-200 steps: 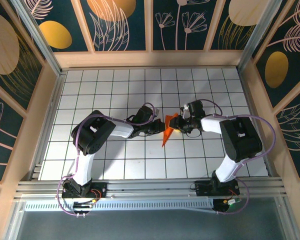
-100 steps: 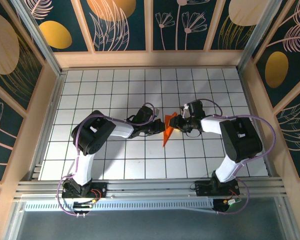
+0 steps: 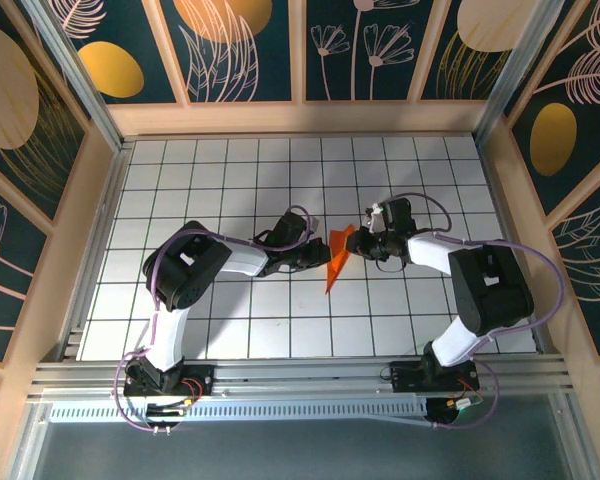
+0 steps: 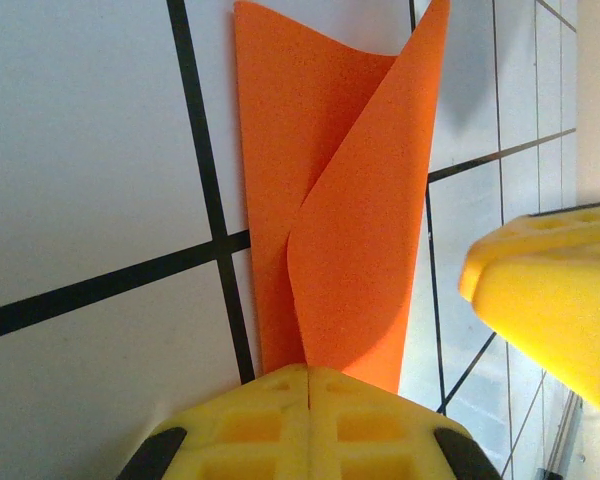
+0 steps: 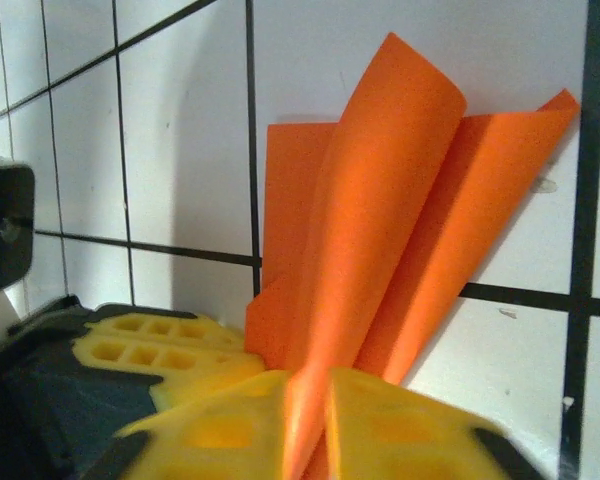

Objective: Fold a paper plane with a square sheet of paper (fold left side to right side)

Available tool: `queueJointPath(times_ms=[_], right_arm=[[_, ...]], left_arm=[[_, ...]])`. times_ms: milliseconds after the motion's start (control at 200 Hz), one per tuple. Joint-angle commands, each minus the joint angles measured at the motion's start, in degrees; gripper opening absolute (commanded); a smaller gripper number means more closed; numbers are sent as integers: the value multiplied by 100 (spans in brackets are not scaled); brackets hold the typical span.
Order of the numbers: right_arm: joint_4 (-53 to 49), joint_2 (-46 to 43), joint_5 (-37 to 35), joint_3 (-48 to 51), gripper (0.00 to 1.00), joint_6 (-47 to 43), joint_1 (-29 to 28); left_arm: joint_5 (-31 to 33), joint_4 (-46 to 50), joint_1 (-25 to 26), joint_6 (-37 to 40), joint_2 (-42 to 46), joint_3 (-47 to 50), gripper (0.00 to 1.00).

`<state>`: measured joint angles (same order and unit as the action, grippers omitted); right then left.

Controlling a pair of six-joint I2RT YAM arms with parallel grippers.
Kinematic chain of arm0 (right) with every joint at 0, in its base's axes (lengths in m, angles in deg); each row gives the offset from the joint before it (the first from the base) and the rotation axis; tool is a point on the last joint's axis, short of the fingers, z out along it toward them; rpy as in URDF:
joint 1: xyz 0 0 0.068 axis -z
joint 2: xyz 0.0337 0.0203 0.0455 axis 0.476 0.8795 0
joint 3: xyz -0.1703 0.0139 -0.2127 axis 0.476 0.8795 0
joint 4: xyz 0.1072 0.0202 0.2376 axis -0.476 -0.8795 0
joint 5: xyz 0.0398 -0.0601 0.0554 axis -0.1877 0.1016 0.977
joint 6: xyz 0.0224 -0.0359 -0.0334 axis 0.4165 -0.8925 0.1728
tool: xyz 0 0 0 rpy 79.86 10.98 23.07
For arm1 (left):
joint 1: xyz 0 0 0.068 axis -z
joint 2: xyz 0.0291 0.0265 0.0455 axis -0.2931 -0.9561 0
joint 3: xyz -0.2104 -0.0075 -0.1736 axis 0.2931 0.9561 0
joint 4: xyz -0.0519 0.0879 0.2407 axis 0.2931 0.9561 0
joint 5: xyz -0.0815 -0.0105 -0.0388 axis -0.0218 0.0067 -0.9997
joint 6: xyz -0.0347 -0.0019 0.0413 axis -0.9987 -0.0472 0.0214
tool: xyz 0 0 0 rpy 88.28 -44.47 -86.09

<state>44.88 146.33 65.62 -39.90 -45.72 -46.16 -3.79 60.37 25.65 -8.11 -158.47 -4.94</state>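
A bright orange paper plane (image 3: pixel 335 262), a narrow creased dart of thin paper, is found about the middle of the white gridded tabletop (image 3: pixel 230 180), slightly toward its right edge, between the 2 arms. Its long axis is laid from the far edge toward the near edge, tilted a little so that the pointed tip is aimed at the near edge and somewhat to the left, while the wider end is turned toward the far right.

The right gripper (image 5: pixel 305 420) is clenched on the paper plane: in the right wrist view a raised orange flap is seen pinched between the 2 yellow fingers, curling upward off the lower layers. This hold is judged to be meant for carrying the loose flap across and over, so that 1 side can be laid on the other.

The left gripper (image 4: pixel 308 410) is closed, its yellow fingers pressed together with only a thin seam between them, and it is set at the opposite long edge of the paper plane. The lower layers are seen running in under its tips; whether paper is nipped between them or only pinned to the tabletop cannot be told. Either way, this placement is judged to serve as an anchor, so that the flat layers are kept from sliding or lifting while the flap is worked.

The flap is not yet pressed flat, and the fold is judged unfinished.
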Motion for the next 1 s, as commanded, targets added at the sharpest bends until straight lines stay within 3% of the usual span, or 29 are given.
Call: queueJointPath(times_ms=[0,65,996], right_arm=[[-62,96,110,-243,6,-44,-53],[-27,183,133,-301,0,-17,-93],[-232,707,-323,-413,0,-152,-179]], left_arm=[[489,626,15,81,-303,30,0],[496,635,17,80,-306,15,0],[419,639,24,71,-392,-3,0]])
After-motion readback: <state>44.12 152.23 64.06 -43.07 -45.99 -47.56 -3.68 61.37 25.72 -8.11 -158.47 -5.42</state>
